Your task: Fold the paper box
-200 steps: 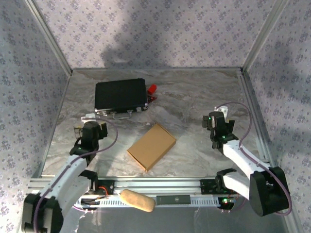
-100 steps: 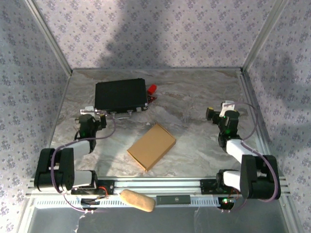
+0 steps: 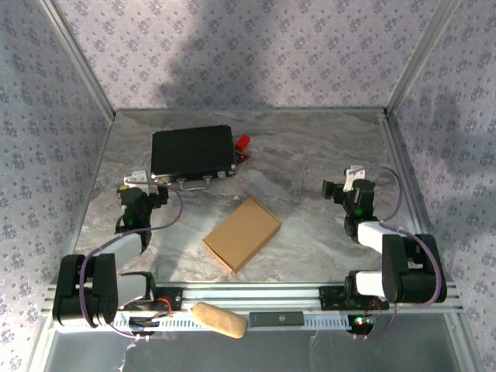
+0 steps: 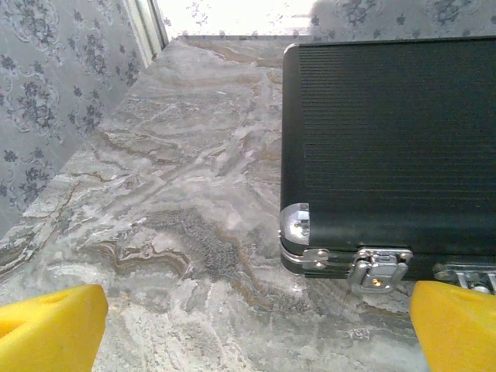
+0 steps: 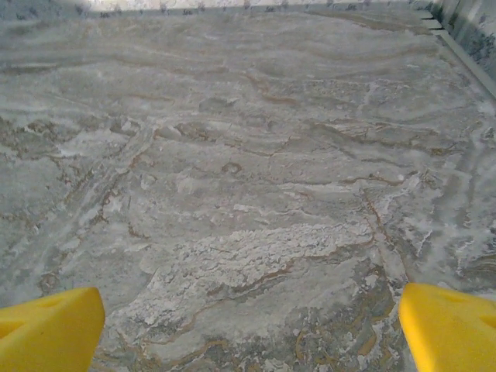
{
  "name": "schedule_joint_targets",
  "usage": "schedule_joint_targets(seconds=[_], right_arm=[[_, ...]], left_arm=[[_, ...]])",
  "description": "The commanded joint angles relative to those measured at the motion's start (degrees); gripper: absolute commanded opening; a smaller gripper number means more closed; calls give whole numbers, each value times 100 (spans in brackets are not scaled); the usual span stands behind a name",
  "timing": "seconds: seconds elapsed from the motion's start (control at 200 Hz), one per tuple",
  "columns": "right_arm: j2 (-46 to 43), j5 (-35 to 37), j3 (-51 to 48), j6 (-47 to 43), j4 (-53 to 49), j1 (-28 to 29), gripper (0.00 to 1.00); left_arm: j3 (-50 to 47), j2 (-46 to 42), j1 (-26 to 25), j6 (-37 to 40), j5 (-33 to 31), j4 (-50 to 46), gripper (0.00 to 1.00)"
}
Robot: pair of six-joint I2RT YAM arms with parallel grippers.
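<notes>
Overhead, the paper box [image 3: 242,234] lies flat on the tabletop [image 3: 310,155], black case [image 3: 193,152] at its eleven o'clock. The left wrist view adds the case's latch [image 4: 377,271]. Left gripper [image 4: 252,329] and right gripper [image 5: 248,329] gape wide, empty.

A black case [image 3: 193,152] and small red object [image 3: 242,143] lie on the marble table [image 3: 310,155].

Plain brown paper box [image 3: 242,233], black ribbed case [image 3: 192,152], grey marbled table [image 3: 310,155].

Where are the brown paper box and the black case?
paper box [image 3: 242,234], top external view, middle of its flat top.
black case [image 4: 395,147], left wrist view, on its ribbed lid.
</notes>
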Motion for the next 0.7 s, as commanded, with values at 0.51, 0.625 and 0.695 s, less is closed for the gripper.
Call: schedule_joint_targets(seconds=[0.51, 0.625, 0.695], right_arm=[[1092, 88, 363, -166, 833, -164, 99], [1087, 90, 361, -170, 834, -159, 99], [1102, 100, 372, -172, 817, -155, 99]], left_arm=[[854, 2084, 414, -282, 1185, 1134, 100], [912, 2051, 208, -181, 763, 874, 100], [845, 2095, 215, -188, 754, 1096, 100]])
